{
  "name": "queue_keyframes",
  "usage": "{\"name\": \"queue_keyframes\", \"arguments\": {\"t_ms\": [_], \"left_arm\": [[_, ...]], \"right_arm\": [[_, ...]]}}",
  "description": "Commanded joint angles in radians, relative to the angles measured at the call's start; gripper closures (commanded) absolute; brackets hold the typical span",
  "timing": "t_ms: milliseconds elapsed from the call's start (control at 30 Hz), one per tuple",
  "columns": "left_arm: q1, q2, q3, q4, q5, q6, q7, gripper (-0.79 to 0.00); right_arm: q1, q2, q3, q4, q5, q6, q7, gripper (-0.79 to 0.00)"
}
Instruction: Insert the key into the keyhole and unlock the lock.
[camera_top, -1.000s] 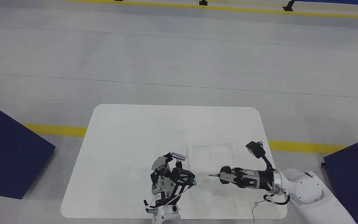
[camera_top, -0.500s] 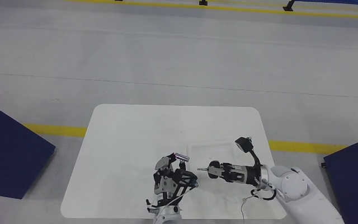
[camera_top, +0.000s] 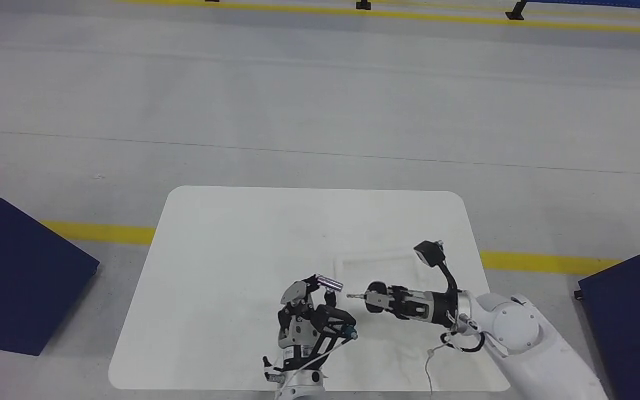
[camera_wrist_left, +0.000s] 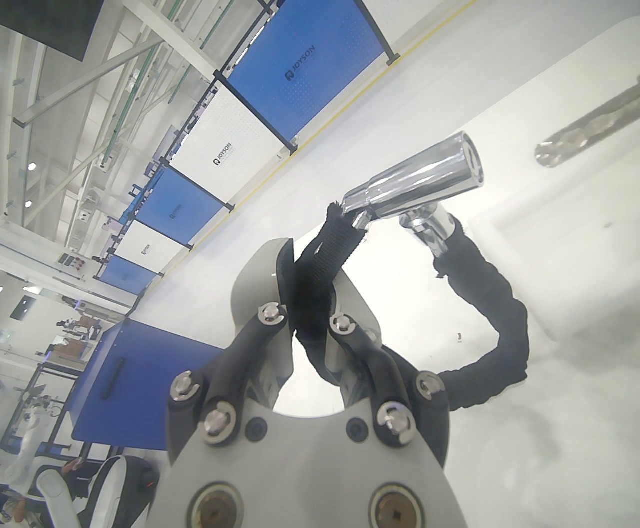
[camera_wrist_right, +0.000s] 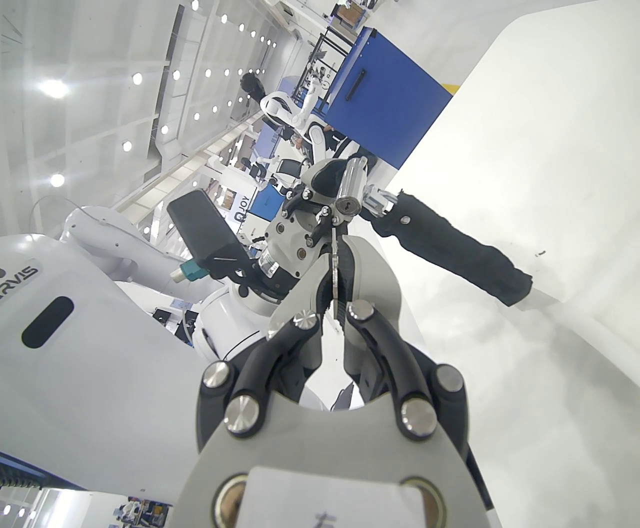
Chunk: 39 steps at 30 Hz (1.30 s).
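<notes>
The lock has a chrome cylinder (camera_wrist_left: 420, 180) and a black fabric-covered cable (camera_wrist_left: 495, 310). My left gripper (camera_wrist_left: 305, 265) is shut on one end of that cable and holds the lock above the table near its front edge, the cylinder (camera_top: 322, 281) pointing toward the other arm. My right gripper (camera_wrist_right: 336, 260) is shut on the flat metal key (camera_wrist_right: 334, 250), blade edge-on. The key's tip (camera_top: 353, 297) sits a short gap from the cylinder, roughly in line with the keyhole (camera_wrist_right: 346, 205). From the left wrist, the key's blade (camera_wrist_left: 585, 135) shows beyond the cylinder, apart from it.
A shallow white tray (camera_top: 385, 262) lies on the white table (camera_top: 230, 260) just behind the two grippers. Blue panels stand on the floor at both sides of the table.
My right arm has carried the key leftward across the table toward the lock, closing most of the gap. The left gripper with the lock has shifted slightly right.
</notes>
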Motion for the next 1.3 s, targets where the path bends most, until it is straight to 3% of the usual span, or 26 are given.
{"name": "queue_keyframes", "arguments": {"t_ms": [0,900,1267], "left_arm": [[-0.001,0.001,0.002,0.003,0.001,-0.002,0.004,0.000],[0.006,0.000,-0.014,0.013,0.013,-0.002,0.021,0.000],[0.009,-0.034,-0.019,0.052,0.219,0.016,-0.120,0.000]], "right_arm": [[0.001,-0.002,-0.003,0.002,0.003,0.004,-0.003,0.000],[0.003,-0.013,-0.006,0.010,0.001,0.050,-0.038,0.000],[0.003,-0.013,-0.006,0.010,0.001,0.050,-0.038,0.000]]}}
